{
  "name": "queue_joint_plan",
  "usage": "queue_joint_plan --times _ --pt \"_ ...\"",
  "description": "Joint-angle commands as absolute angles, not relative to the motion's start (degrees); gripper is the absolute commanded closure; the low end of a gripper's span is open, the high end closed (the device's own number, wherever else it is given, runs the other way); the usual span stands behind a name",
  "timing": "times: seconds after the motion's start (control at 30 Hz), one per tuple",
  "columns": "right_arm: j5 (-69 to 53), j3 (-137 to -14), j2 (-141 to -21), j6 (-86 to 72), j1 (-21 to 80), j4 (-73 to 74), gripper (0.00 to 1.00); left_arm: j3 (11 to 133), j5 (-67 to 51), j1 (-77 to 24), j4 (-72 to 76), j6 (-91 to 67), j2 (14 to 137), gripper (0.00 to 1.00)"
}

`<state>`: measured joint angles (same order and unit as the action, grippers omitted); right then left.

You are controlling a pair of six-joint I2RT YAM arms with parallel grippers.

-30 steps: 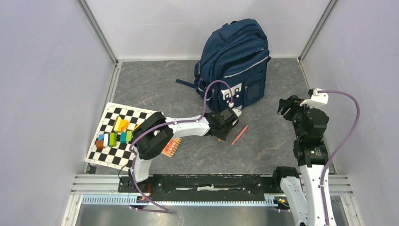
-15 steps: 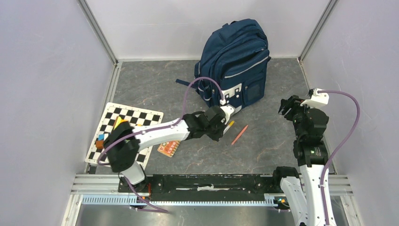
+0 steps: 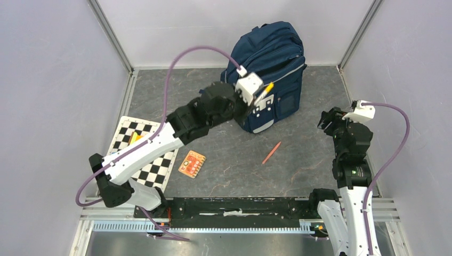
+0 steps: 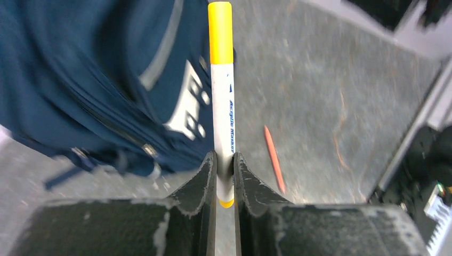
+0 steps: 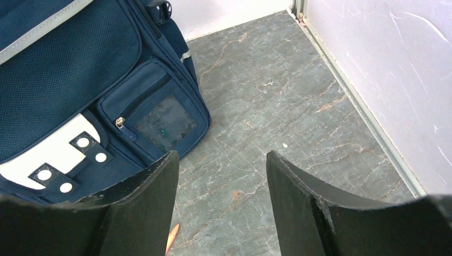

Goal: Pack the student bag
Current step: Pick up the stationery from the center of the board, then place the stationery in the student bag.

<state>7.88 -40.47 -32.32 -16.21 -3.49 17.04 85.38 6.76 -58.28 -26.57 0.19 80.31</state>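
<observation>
- Firmly, the left gripper (image 4: 225, 158) pinches a yellow-capped marker (image 4: 221, 80) close to the student bag (image 3: 272, 53).
- Meanwhile the right gripper (image 5: 221, 160) stands wide apart, empty.

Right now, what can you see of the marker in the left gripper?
The marker is a pen with a white barrel, a yellow cap at the far end and a yellow plug at the near end; blue print along it reads Acrylic Marker. It looks like smooth plastic, capped. The left gripper is shut on it near the plug, most of it sticking out past the fingers. It is held off the table before the student bag, apparently touching only the fingers.
</observation>
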Motion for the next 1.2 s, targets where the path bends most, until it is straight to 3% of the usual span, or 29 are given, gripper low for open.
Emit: queue_joint_plan --times 0.0,0.43,1.17 --pt "8.9 -41.4 -32.3 -15.7 -3.6 13.4 0.34 96.2 6.4 -54.5 -23.9 9.3 85.3 0.96" --pt "8.4 -42.6 -32.8 -15.5 -3.6 12.6 0.33 119.2 -5.6 -45.1 -16.0 8.3 103.4 0.96" --pt "7.7 -46.2 -35.7 -14.2 -3.6 13.2 0.33 107.5 -12.3 -43.4 -16.6 5.0 101.5 0.97"
